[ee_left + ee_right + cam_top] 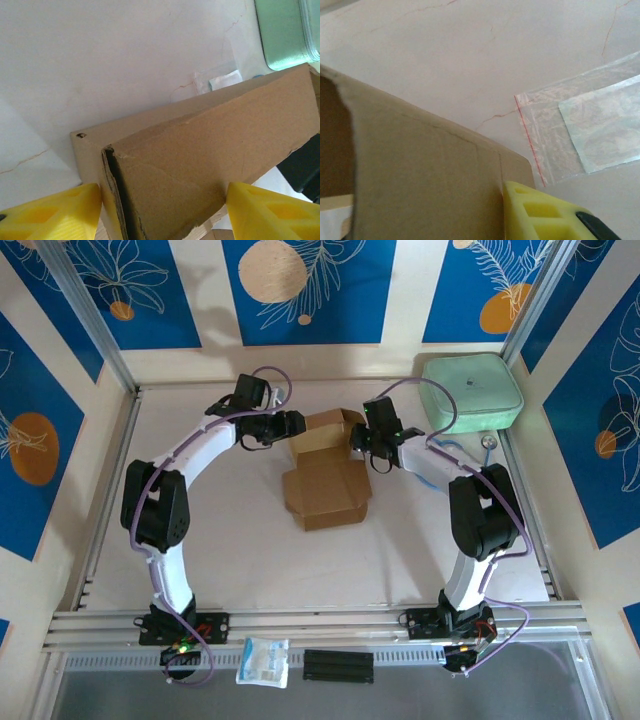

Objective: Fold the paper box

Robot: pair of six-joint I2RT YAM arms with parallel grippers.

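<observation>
On the left, the left pincer (296, 424) has its yellow fingers (55, 215) apart, straddling a raised wall of the paper box (328, 472), which sits half-folded mid-desk (230, 560). The right pincer (362, 440) meets the box's opposite wall; it's slightly apart. A clear plastic bag (585, 132) lies flat beside it, and a mint-green case (470, 392) rests far right.

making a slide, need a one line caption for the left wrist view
Yellow fingers straddle a folded wall of the brown paper box, mint-green case beyond.
</observation>
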